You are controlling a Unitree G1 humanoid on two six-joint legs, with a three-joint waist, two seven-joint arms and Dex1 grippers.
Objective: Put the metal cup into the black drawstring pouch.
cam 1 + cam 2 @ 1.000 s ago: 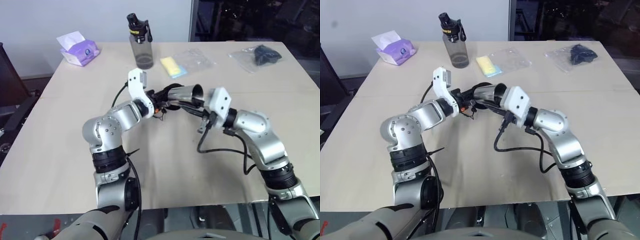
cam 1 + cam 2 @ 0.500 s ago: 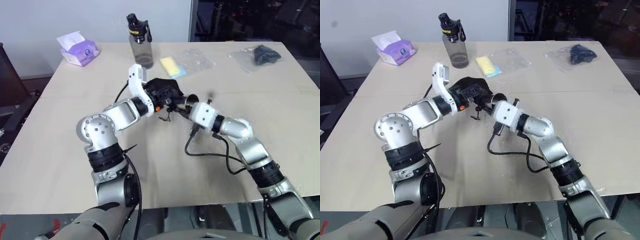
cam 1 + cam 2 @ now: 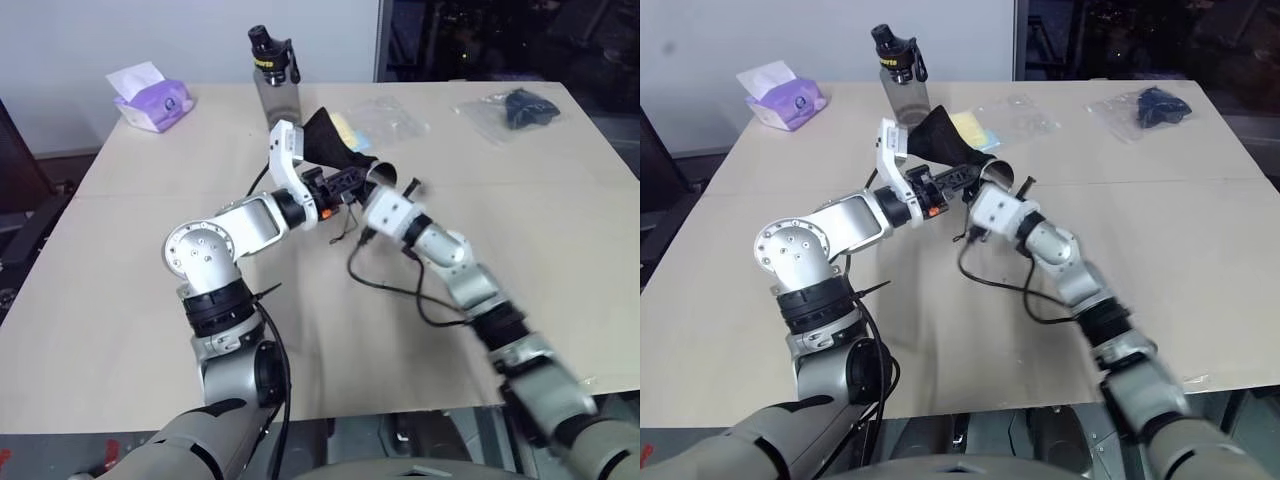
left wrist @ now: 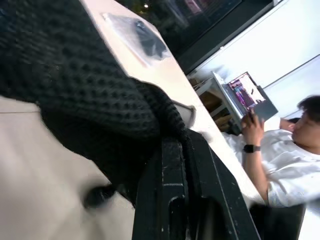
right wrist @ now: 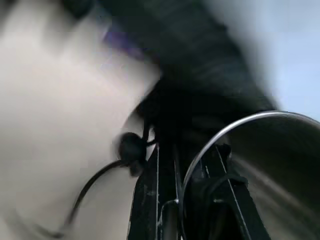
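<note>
Pouch and cup held together above the tabletop [image 3: 120,300].
The black drawstring pouch [image 3: 330,140] is pinched by the closed left hand [image 3: 345,185]; the metal cup [image 3: 384,174] rim is clamped by the right hand [image 3: 378,192].

Office or lab, pale worktable [image 3: 120,300], person at laptop [image 4: 245,92], dark windows

A light beige wooden table [image 3: 120,290] fills the foreground, with a pale wall [image 3: 130,35] behind its left part and a dark window [image 3: 500,40] to the right. In the left wrist view, a seated person in a white shirt [image 4: 280,170] faces an open laptop [image 4: 245,95].
</note>
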